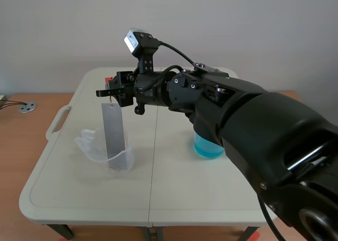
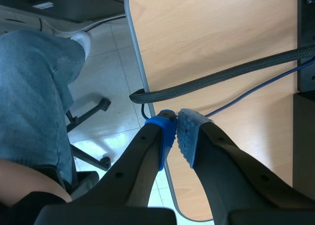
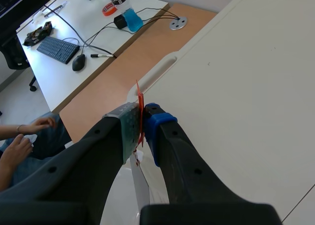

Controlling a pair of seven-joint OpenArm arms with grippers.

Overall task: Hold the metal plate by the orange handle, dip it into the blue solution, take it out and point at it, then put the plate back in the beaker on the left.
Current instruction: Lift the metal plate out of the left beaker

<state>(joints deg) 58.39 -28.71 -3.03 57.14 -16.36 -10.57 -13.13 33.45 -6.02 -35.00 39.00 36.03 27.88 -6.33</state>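
Note:
My right arm comes in from the right and reaches across the white table, with the right gripper (image 1: 110, 92) shut on the thin orange handle (image 3: 140, 112). The grey metal plate (image 1: 112, 130) hangs upright from it. Its lower end sits inside the clear beaker (image 1: 90, 143) at the table's left. In the right wrist view the plate (image 3: 141, 185) drops away under the fingers. The beaker of blue solution (image 1: 207, 147) stands to the right, partly hidden behind my arm. My left gripper (image 2: 176, 131) is shut on nothing, off the table over a wooden desk edge.
The white folding table (image 1: 174, 199) has a handle cut-out (image 1: 58, 122) at its left edge. Beside it lies a wooden desk (image 2: 211, 43) with a black cable sleeve (image 2: 221, 77). A person's leg (image 2: 34, 92) and hands (image 3: 19, 141) are nearby, as is a keyboard (image 3: 58, 48).

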